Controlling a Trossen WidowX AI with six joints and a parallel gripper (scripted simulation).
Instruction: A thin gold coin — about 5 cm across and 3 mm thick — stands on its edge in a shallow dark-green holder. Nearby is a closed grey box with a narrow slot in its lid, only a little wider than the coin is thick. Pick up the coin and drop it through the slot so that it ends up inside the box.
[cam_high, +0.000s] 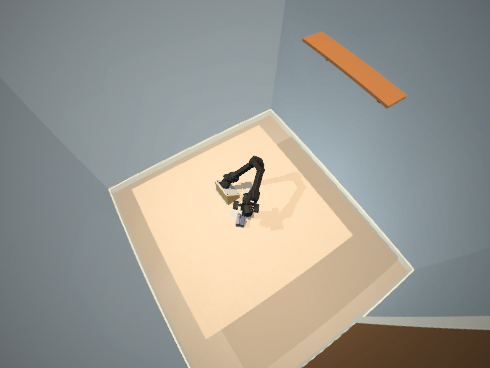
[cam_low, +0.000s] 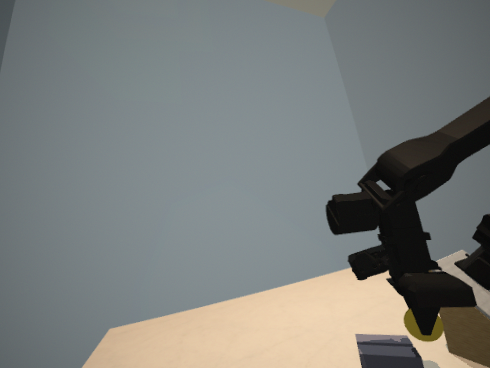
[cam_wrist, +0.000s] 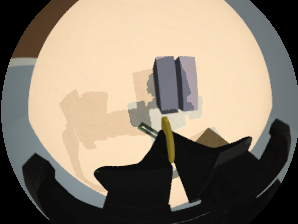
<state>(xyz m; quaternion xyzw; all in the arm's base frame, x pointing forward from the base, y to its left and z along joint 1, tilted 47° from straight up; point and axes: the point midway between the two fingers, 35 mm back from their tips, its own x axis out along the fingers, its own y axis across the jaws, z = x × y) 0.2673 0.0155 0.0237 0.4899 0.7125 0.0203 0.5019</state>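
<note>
The gold coin (cam_low: 412, 324) (cam_wrist: 170, 145) stands on edge between the fingertips of my gripper (cam_low: 426, 329) (cam_wrist: 164, 133), which is shut on it. One finger covers part of its face in the exterior view. In the wrist view its rim is close to parallel with the slot and just short of the grey box. The grey box (cam_high: 241, 220) (cam_low: 387, 351) (cam_wrist: 166, 87) has a purplish tint and a dark slot line across its lid. The coin is beside the box, not over the slot. The dark-green holder (cam_wrist: 146, 128) shows as a small outline, partly hidden by a finger.
A tan-sided block (cam_high: 220, 193) (cam_low: 466, 332) (cam_wrist: 210, 137) with a pale top stands under the arm's base, close behind the gripper. Pale patches and the arm's shadow lie on the table (cam_high: 190, 250) around the box. An orange shelf (cam_high: 355, 67) is high on the wall.
</note>
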